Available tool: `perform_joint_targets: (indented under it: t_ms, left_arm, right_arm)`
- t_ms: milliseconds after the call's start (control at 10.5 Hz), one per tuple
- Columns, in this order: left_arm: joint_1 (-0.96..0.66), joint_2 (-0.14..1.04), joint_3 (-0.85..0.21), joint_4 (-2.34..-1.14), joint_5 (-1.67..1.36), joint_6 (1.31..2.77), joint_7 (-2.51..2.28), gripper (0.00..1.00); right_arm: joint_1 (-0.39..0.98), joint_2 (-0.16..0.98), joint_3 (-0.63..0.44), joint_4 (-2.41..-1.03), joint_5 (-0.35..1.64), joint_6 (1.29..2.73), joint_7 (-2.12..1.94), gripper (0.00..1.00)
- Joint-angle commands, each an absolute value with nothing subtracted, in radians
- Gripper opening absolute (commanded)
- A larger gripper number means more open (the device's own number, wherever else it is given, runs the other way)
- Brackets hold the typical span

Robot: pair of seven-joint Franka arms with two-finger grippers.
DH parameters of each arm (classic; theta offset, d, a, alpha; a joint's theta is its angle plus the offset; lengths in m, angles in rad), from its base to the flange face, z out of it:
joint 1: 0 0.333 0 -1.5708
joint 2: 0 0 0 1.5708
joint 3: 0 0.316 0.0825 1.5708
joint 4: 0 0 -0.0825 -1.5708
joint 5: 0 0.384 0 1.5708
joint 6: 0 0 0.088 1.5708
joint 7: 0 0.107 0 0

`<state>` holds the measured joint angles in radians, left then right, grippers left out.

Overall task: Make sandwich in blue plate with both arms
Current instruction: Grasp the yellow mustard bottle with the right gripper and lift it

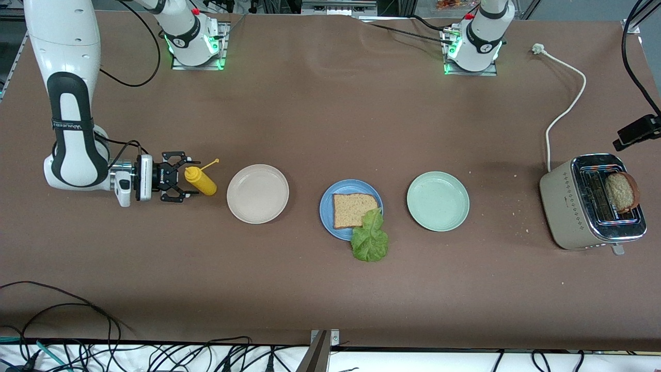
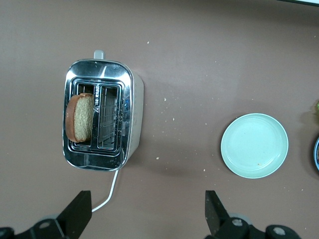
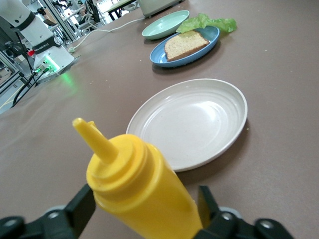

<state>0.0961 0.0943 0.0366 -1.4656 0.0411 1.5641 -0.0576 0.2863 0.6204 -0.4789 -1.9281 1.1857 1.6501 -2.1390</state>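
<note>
The blue plate (image 1: 327,213) lies mid-table with one brown bread slice (image 1: 352,209) on it. A green lettuce leaf (image 1: 370,240) rests half on the plate's rim and half on the table, nearer the front camera. A second bread slice (image 1: 621,192) stands in a toaster slot. My right gripper (image 1: 187,178) is low at the right arm's end, open, with a finger on either side of a yellow squeeze bottle (image 1: 201,181). In the right wrist view the bottle (image 3: 142,186) fills the gap between the fingers. My left gripper (image 2: 148,199) hangs open and empty high over the table beside the toaster (image 2: 99,114).
A beige plate (image 1: 257,194) lies between the bottle and the blue plate. A pale green plate (image 1: 438,201) lies between the blue plate and the toaster (image 1: 573,206). The toaster's white cord (image 1: 565,111) runs toward the left arm's base. Crumbs dot the table near the toaster.
</note>
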Motion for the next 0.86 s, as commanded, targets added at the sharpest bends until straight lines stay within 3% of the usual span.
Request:
perform_joint_targets:
  t_ms: [0,95,191,381,763]
  left_arm:
    - [0.092,0.092,0.034,-1.453,0.06,1.554,-0.064,1.0]
    - [0.092,0.092,0.034,-1.453,0.06,1.552,-0.064,1.0]
    - [0.092,0.092,0.034,-1.453,0.058,1.552,-0.064,1.0]
    - [0.092,0.092,0.034,-1.453,0.06,1.554,-0.064,1.0]
    - [0.091,0.092,0.032,-1.451,0.057,1.552,-0.064,1.0]
  right_arm:
    - [0.272,0.635,-0.471,-1.913,1.204,1.62,-2.14,0.38]
    - [0.276,0.644,-0.469,-1.902,1.195,1.621,-2.129,0.18]
    - [0.282,0.652,-0.469,-1.892,1.192,1.621,-2.088,0.11]
    - [0.308,0.658,-0.469,-1.817,1.142,1.623,-1.941,0.09]
    - [0.359,0.64,-0.468,-1.516,0.798,1.618,-1.527,0.1]
